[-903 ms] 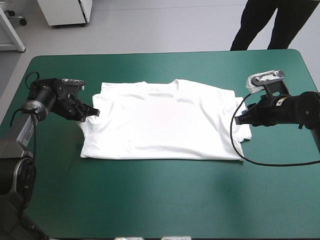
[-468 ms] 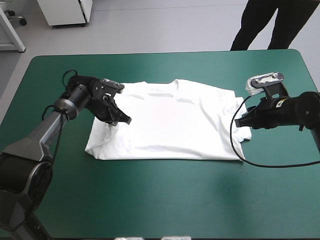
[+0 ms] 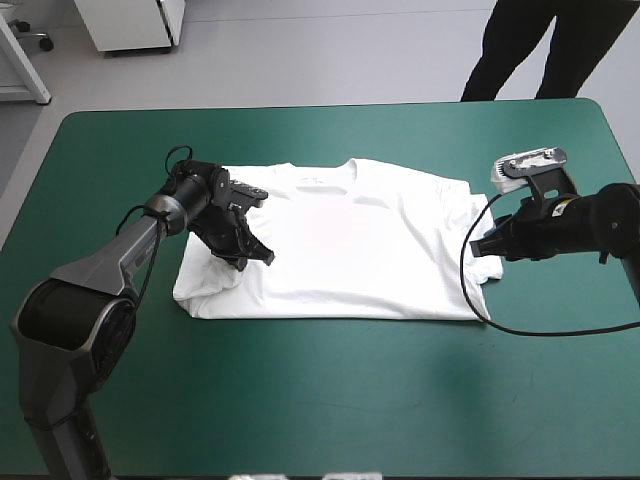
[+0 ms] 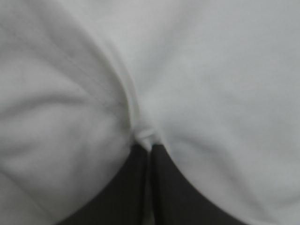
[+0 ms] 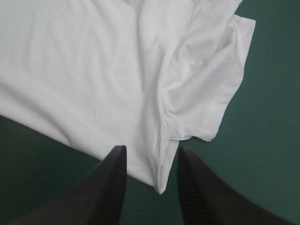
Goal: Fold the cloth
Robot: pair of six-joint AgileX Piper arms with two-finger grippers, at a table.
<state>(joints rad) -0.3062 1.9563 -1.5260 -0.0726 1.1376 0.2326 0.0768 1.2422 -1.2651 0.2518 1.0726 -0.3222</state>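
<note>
One white T-shirt (image 3: pixel 350 240) is lying spread flat on the teal-green table (image 3: pixel 330 390), collar toward the far edge. Two grippers are at it. The left gripper (image 3: pixel 262 256) is pinching a fold of the shirt's left side, fingers together on the cloth. The right gripper (image 3: pixel 478 243) is holding its two black fingers apart, above the shirt's right edge.

Left hand (image 3: pixel 264 257) pinched together; right hand (image 5: pixel 152 149) parted.
</note>
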